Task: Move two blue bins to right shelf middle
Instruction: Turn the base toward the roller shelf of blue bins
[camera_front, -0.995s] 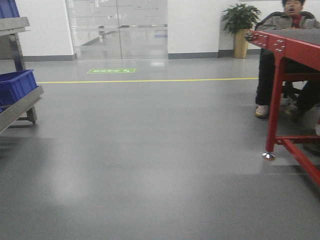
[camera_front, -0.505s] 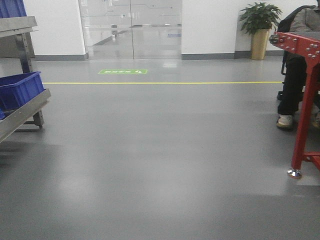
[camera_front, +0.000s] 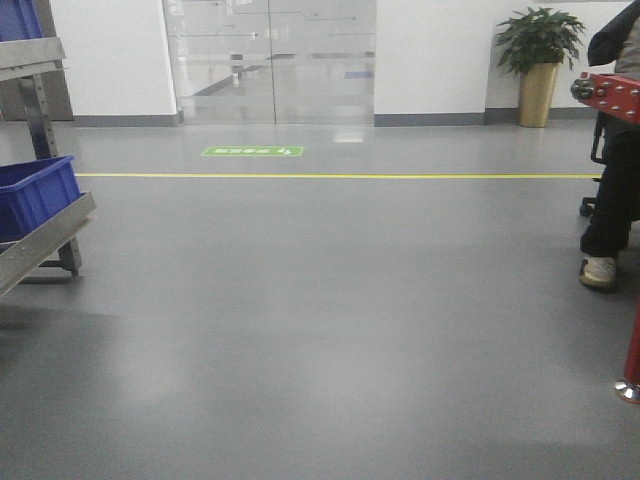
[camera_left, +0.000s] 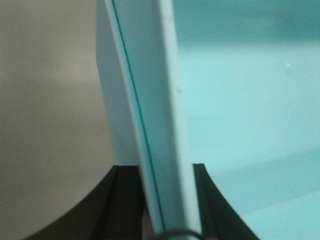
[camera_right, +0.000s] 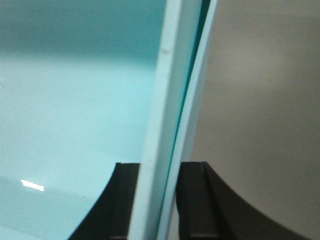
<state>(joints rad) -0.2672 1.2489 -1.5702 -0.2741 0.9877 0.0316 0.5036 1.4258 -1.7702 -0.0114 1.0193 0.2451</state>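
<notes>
We saw L gripper (camera_left: 167, 200) and R gripper (camera_right: 159, 200) each clenched on a wall of the two blue bins (camera_left: 240, 100). Walls ran 6 to 12 o'clock between jaws, bins hung between both arms, neither nearer.

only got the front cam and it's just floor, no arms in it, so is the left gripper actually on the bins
observer: yes, the left gripper has a finger on each side of a wall of the two blue bins and is closed on it.
operator: and the right one
observer: same there, the right gripper is closed on a pale cyan wall too.
operator: both bins or just one
observer: the right wrist view shows two edges side by side between the fingers with a thin dark gap, so they look nested together.
</notes>
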